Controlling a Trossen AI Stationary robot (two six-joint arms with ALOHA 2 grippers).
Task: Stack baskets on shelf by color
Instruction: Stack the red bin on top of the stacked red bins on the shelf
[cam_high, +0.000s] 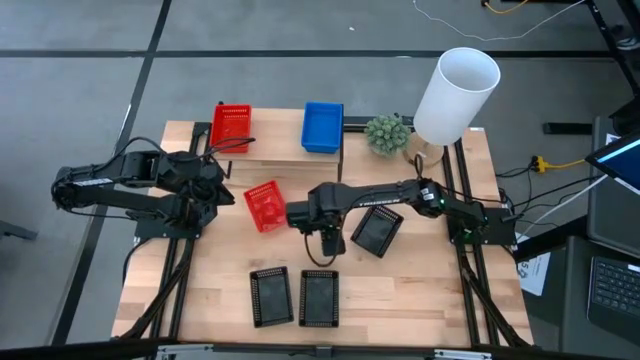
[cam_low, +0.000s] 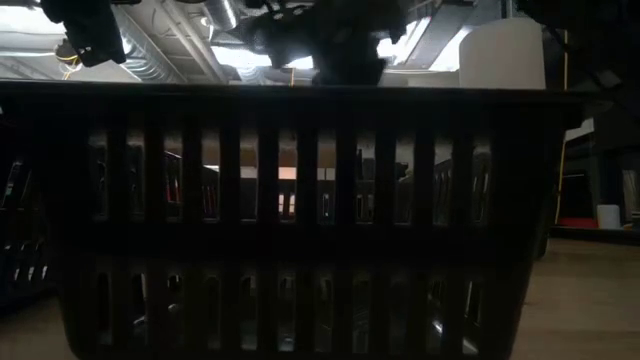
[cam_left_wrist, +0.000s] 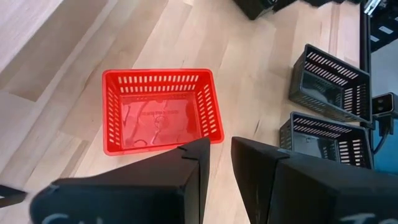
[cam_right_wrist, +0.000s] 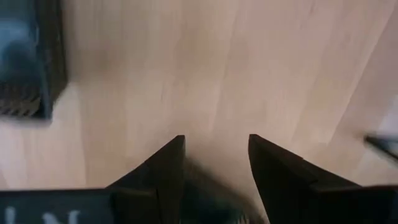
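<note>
On the shelf (cam_high: 275, 150), at the table's far side, stand a red basket (cam_high: 232, 125) and a blue basket (cam_high: 322, 127). A second red basket (cam_high: 264, 205) (cam_left_wrist: 160, 118) sits upright on the table in front of the shelf. Three black baskets rest on the table: two side by side near the near edge (cam_high: 270, 296) (cam_high: 319, 298) and one farther right (cam_high: 377, 231). My left gripper (cam_high: 220, 192) (cam_left_wrist: 221, 149) hovers open just left of the red basket on the table. My right gripper (cam_high: 325, 248) (cam_right_wrist: 216, 146) points down, open, over bare wood between the black baskets.
A white cylinder (cam_high: 455, 95) and a small green plant (cam_high: 387, 133) stand at the table's far right corner. In the low view one black basket (cam_low: 300, 220) fills the picture right before the camera. Bare wood lies at the table's near left and near right.
</note>
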